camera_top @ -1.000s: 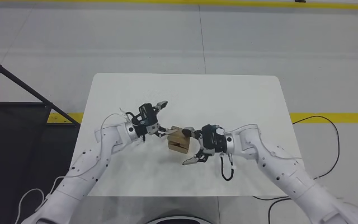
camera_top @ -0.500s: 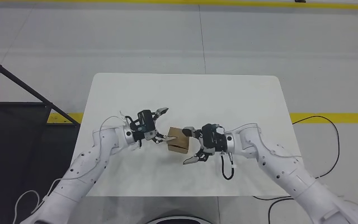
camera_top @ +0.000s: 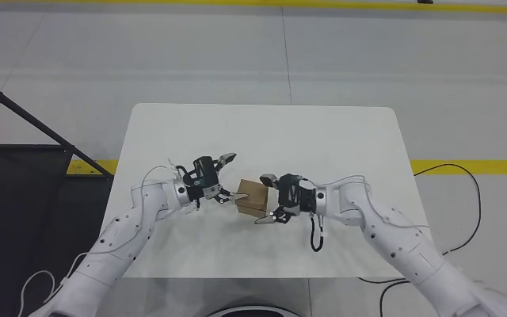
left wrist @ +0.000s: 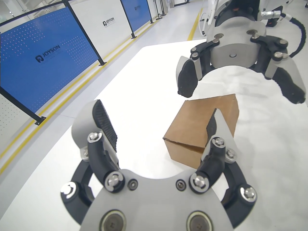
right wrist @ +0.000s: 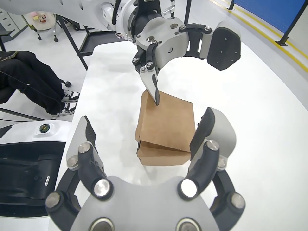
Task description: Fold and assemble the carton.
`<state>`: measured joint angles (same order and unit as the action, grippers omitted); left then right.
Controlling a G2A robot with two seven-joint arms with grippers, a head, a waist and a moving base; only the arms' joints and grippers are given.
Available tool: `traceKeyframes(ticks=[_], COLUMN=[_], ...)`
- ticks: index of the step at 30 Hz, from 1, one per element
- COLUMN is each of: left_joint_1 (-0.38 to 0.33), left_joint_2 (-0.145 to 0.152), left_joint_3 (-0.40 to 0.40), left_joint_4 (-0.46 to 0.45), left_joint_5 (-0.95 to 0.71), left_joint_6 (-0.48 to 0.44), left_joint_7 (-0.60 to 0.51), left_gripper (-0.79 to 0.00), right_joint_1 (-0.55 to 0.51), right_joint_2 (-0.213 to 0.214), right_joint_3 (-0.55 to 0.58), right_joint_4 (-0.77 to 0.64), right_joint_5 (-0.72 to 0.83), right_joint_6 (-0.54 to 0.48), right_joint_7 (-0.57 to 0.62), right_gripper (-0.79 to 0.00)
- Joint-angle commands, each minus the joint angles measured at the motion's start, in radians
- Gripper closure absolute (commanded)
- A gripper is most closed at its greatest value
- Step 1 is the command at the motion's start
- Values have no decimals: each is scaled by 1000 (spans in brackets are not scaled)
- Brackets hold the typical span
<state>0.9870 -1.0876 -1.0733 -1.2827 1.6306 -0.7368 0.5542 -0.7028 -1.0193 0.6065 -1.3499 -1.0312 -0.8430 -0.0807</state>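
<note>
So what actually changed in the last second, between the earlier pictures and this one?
The right tool slid in toward the carton, so its open fingers now straddle one end. The left tool drifted slightly toward the robot's side of the table, one fingertip on the carton. Nothing was gripped or released: both tools stayed open, and the carton kept its place.

Overhead camera looks straight down on the white table (camera_top: 341,143). Both wrist cameras sit low and close, facing each other across the carton (left wrist: 190,121) they share.
</note>
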Motion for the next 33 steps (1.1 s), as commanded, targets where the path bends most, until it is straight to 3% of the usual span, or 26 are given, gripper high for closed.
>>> traceKeyframes(ticks=[1,2,5,7,8,12,17,22,28,33], left_joint_1=[0,-1,-1,-2,-2,-3,-5,-6,-7,-9], left_joint_2=[0,0,0,0,0,0,0,0,-1,-1], left_joint_3=[1,1,3,4,4,7,9,11,15,17], left_joint_4=[2,2,2,2,3,3,3,4,8,10], left_joint_5=[-2,-3,-3,-4,-4,-5,-9,-10,-12,-12], left_joint_6=[2,2,1,0,0,2,3,3,1,3], left_joint_7=[0,-1,-2,0,0,0,0,-1,-2,-1], left_gripper=[-785,-785,-785,-785,-785,-785,-785,-785,-785,-785], right_joint_1=[-10,-14,-33,-46,-54,-79,-98,-116,-157,-194], right_joint_2=[1,1,3,6,7,12,12,13,20,26], right_joint_3=[8,12,27,40,46,64,85,110,148,171], right_joint_4=[-12,-18,-44,-63,-73,-109,-131,-153,-199,-247], right_joint_5=[-8,-13,-22,-38,-49,-66,-61,-88,-144,-180], right_joint_6=[13,21,50,73,89,115,119,148,181,215], right_joint_7=[20,33,60,70,81,134,169,160,145,191], right_gripper=[-736,-683,-659,-496,-456,-539,-437,-416,-533,-579])
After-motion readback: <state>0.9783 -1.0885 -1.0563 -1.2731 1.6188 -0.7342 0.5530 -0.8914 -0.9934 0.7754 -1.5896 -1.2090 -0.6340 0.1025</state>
